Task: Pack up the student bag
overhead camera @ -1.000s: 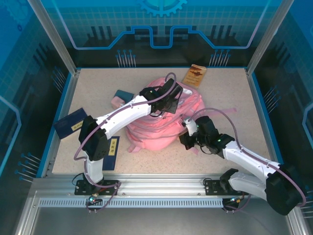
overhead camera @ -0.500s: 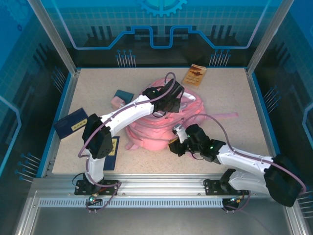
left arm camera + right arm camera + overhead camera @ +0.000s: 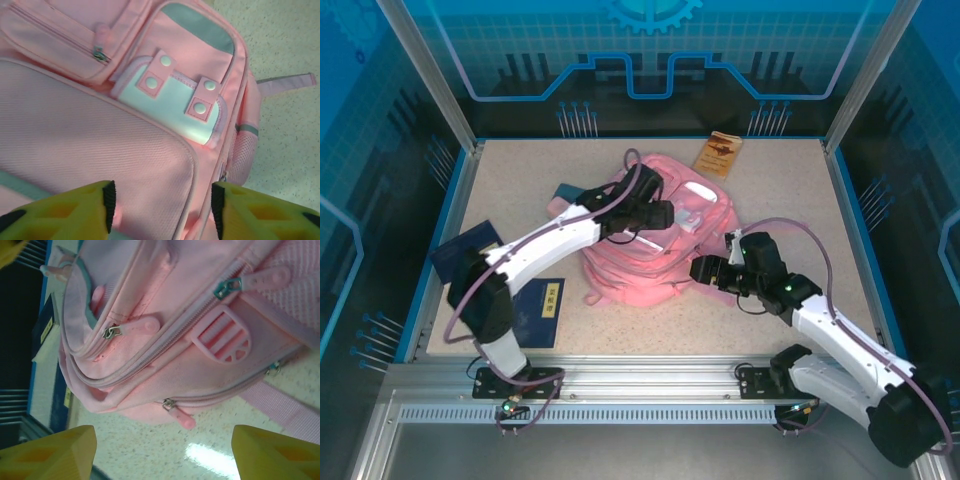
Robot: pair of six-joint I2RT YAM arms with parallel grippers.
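Changed vs 1 s back: pink soft fabric student bag (image 3: 640, 268) w/ zip pockets now lying flatter, front face up, pale white-silver patch (image 3: 172, 102) showing. Sits mid-table on tan speckled tabletop (image 3: 770, 190).

Arms shifted too. Left gripper (image 3: 161, 202) now hovering over bag's front panel, yellow fingers (image 3: 65, 210) apart, nothing between. Right gripper (image 3: 164, 450) swung round to bag's near-right side, spread wide, holding nothing, pink zip pulls (image 3: 227, 287) ahead of it. Looks like both just let go.

Progress, as judged: early. Zips in right wrist view look shut; no open compartment seen.

Still outside bag:
- dark blue flat book (image 3: 546, 312), near-left of bag
- second dark blue book (image 3: 460, 250) by left edge, partly under left arm
- brown booklet (image 3: 718, 154), just beyond bag's far side
- small teal-and-pink item (image 3: 563, 194), at bag's far-left

Left to do, prob.: open a pocket, load items, zip up.
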